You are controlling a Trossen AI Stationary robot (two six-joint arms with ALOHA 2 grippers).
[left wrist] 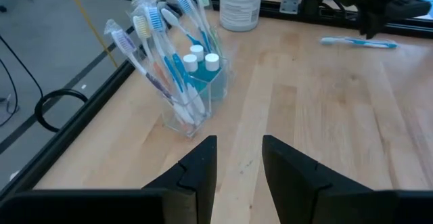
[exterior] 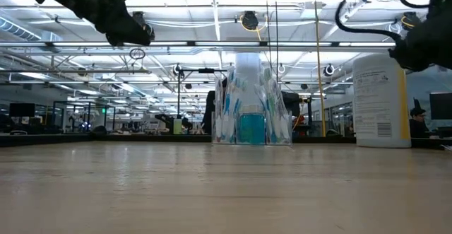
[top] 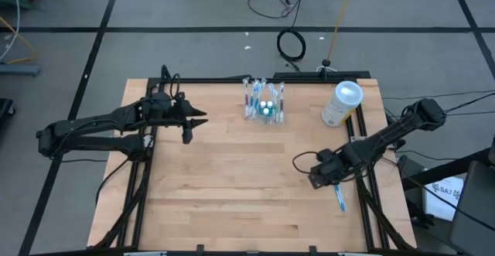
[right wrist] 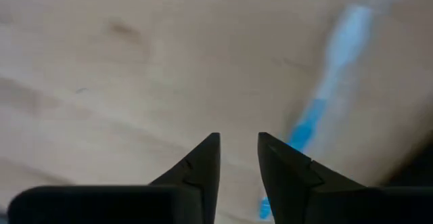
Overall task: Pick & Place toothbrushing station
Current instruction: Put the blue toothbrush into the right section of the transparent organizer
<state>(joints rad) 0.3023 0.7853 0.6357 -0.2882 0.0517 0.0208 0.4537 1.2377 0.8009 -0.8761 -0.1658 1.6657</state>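
Observation:
The toothbrushing station (top: 263, 105), a small clear holder, stands on its base at the table's far middle. Several toothbrushes stick up from it (left wrist: 183, 75), with white-capped blue tubes between them (exterior: 251, 107). My left gripper (top: 197, 124) hovers open to the station's left, pointing toward it, with nothing between its fingers (left wrist: 239, 163). My right gripper (top: 317, 179) hangs open over the table's right side, pointing down (right wrist: 238, 156). A loose blue toothbrush (top: 339, 199) lies flat on the wood just beside it (right wrist: 318, 109).
A whitish cylinder with a round white top (top: 343, 104) stands right of the station, near the far right corner (exterior: 381, 100). A black frame rail (top: 363, 132) runs along the table's edges. Bare wood (top: 232, 186) lies in the middle and near part.

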